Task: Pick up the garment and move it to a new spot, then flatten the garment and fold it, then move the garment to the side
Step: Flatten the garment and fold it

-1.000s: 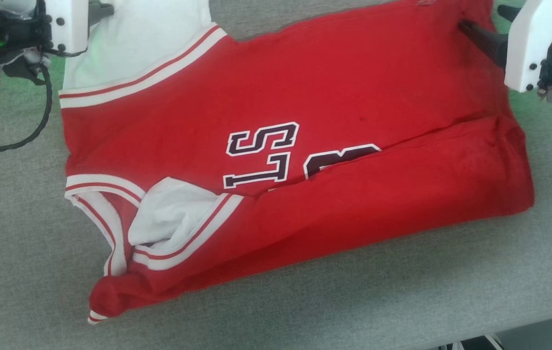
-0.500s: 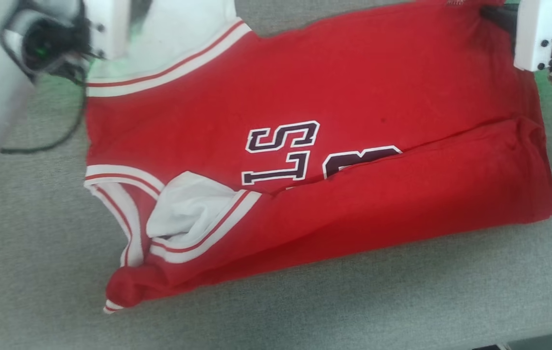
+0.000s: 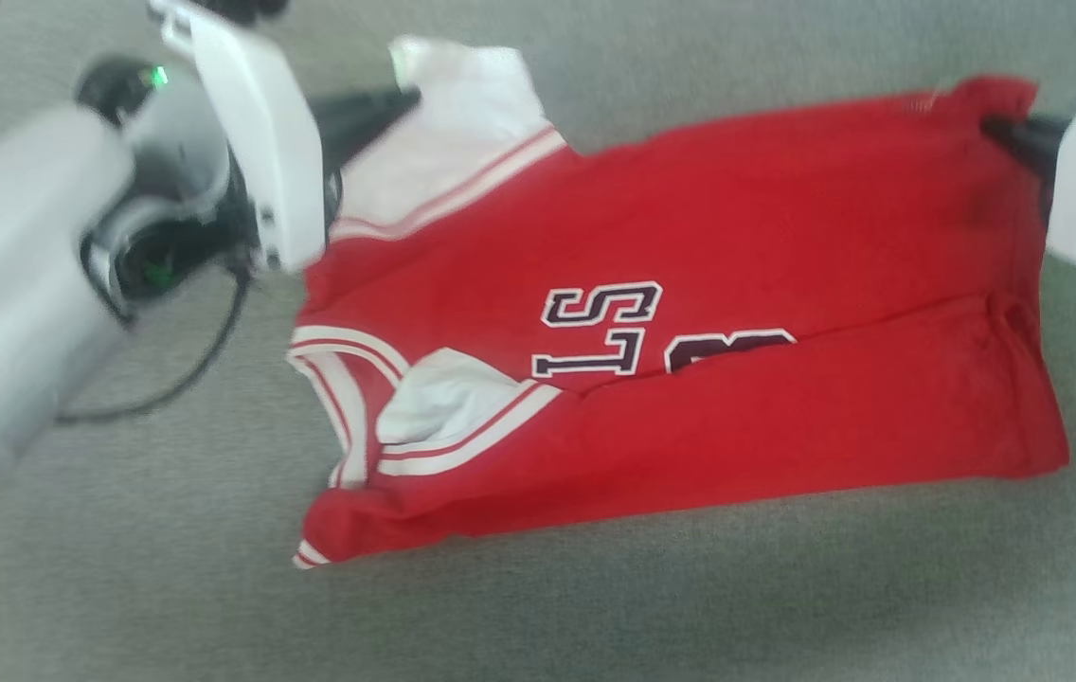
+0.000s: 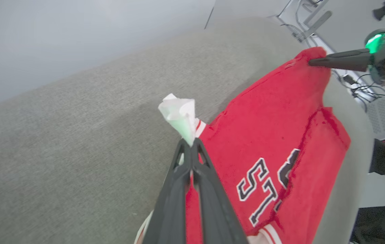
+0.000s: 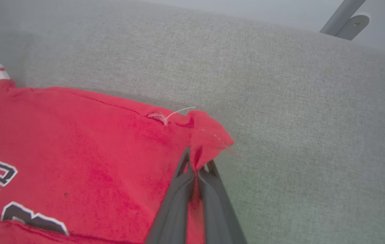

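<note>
Left fingers (image 4: 178,189): pressed together on the white sleeve end (image 4: 179,112) at the far left corner of the garment (image 3: 737,218).
Right fingers (image 5: 178,193): closed tight on a pinch of red hem at the far right corner.
Garment: held stretched between both grips over the grey tabletop (image 3: 595,606). Its near half is folded over, so the dark lettering (image 3: 600,327) is partly covered.
Contact: the near edge rests on the tabletop.

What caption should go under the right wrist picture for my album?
The right gripper pinches a corner of the red shirt over the grey surface.
</note>
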